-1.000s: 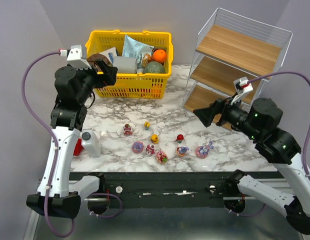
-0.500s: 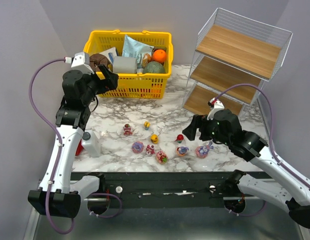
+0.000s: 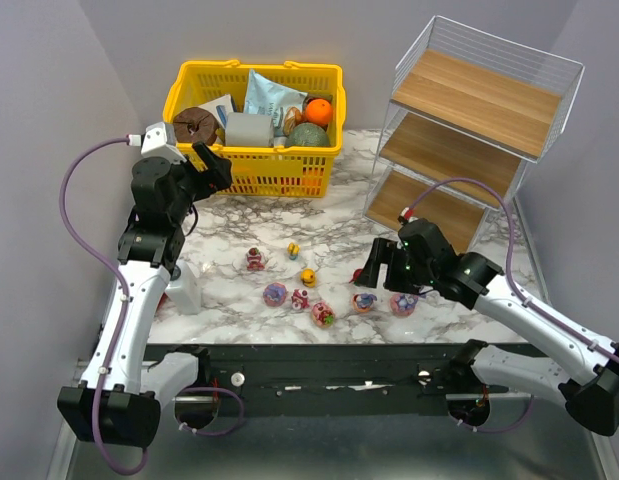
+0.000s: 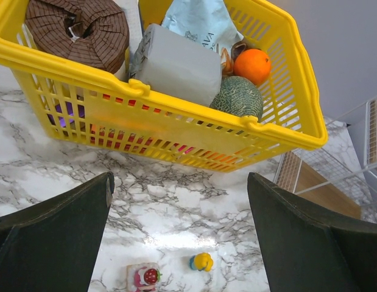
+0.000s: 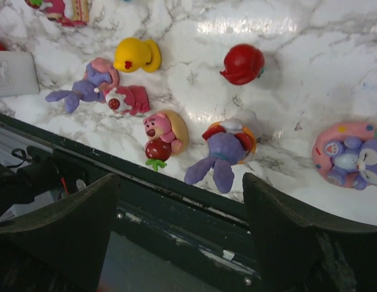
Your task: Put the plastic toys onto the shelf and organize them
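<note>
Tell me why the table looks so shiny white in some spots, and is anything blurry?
Right wrist view: glare makes a white streak on the marble table near the red toy; the dark fingers up close look soft. Left wrist view: another glare patch in front of the yellow basket. Top view: even light, only soft shadows.

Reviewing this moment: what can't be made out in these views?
Top view: red toy mostly hidden behind the right end effector.
Right wrist view: white bottle cut off by the left edge.
Left wrist view: purple item low in the yellow basket, masked by slats.
</note>
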`<state>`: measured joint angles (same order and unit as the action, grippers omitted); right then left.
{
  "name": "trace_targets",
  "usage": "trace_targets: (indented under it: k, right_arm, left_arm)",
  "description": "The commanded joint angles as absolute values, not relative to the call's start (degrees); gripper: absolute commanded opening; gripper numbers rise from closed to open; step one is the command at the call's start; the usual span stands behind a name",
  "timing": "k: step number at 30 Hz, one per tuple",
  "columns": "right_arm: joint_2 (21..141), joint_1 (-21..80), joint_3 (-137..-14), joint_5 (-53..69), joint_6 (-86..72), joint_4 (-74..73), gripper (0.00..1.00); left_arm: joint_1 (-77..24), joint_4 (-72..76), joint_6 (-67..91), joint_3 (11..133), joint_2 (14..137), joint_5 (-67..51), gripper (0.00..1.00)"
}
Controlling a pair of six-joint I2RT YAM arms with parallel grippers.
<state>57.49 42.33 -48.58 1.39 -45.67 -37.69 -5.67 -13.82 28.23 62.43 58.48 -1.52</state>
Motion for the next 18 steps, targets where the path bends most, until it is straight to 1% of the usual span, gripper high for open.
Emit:
trace_targets:
  k: [1,5,7,11,13,18]
  right_arm:
    - [57.57,42.63,-48.77,6.59,-50.62,-42.01,0.88]
    - [59.85,42.63,-52.2,8.08,-48.97,-45.88,0.87]
    - [59.33,42.71,-52.3,8.26,-44.42,-43.87,0.87]
    - [53.71,43.15,-47.73,6.15,-31.4,-34.56,0.86]
    - [52.65,43.15,-45.98,5.89,-27.44,-32.08,0.88]
    - [53.79,44.11,-43.16,6.42,-26.46,-30.77,0.88]
  left_arm:
    - [-5.45,-14.23,29.79,63.81,59.76,1.05,0.99]
    - [-5.45,-16.17,31.29,64.6,61.17,0.0,0.99]
    - [-5.45,-17.05,31.12,64.95,62.13,-4.46,0.99]
    - [-5.45,-18.19,29.8,65.13,63.46,-10.88,0.99]
    - [-5.45,-18.37,29.79,64.87,63.89,-11.95,0.99]
    - [-5.45,-18.02,29.79,64.51,64.16,-13.27,0.99]
